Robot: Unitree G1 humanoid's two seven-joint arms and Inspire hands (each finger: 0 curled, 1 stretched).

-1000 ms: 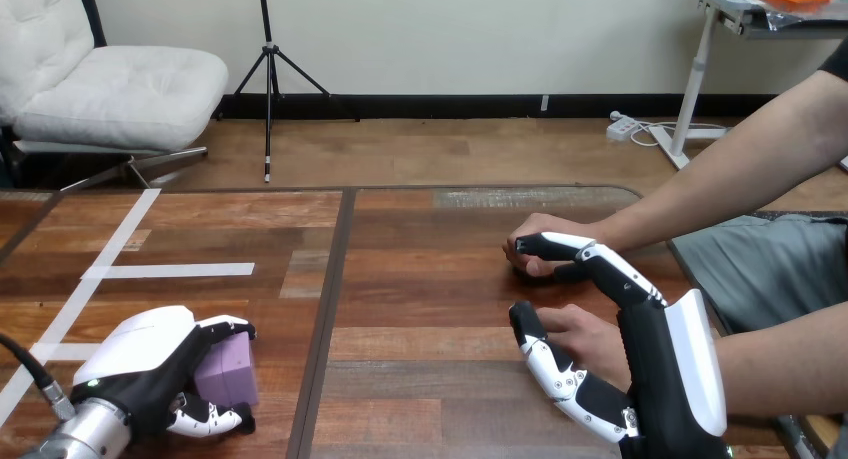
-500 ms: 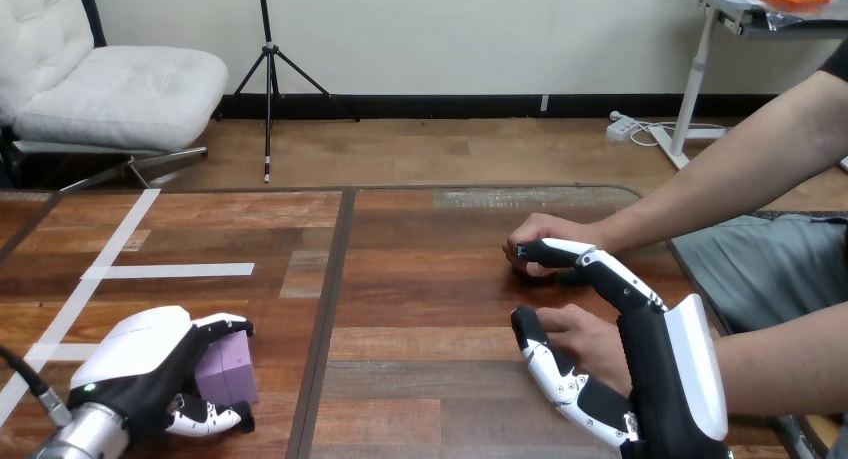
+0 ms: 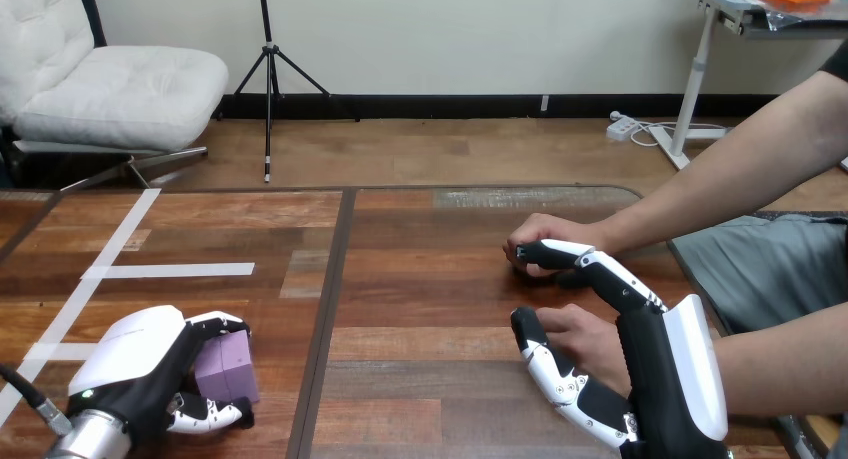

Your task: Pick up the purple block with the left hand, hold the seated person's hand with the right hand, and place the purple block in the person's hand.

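Note:
The purple block (image 3: 230, 364) sits low at the table's near left. My left hand (image 3: 140, 364) is curled round it, fingers along its far side and thumb along its near side. My right hand (image 3: 665, 364) is at the near right, with its fingers (image 3: 590, 264) stretched out and its thumb (image 3: 548, 364) spread apart. The person's nearer hand (image 3: 592, 339) lies on the table in the gap between my thumb and fingers, which do not close round it. The person's farther hand (image 3: 545, 237) rests as a fist just beyond my right fingertips.
White tape strips (image 3: 175, 270) cross the wooden table (image 3: 420, 279) at the left. A dark seam (image 3: 335, 279) runs down the table between my two hands. The person's forearms (image 3: 720, 179) come in from the right edge.
My left hand has drawn back slightly toward the near edge, still round the purple block. The right hand's fingers have dipped a little lower. The person's hands have stayed put.

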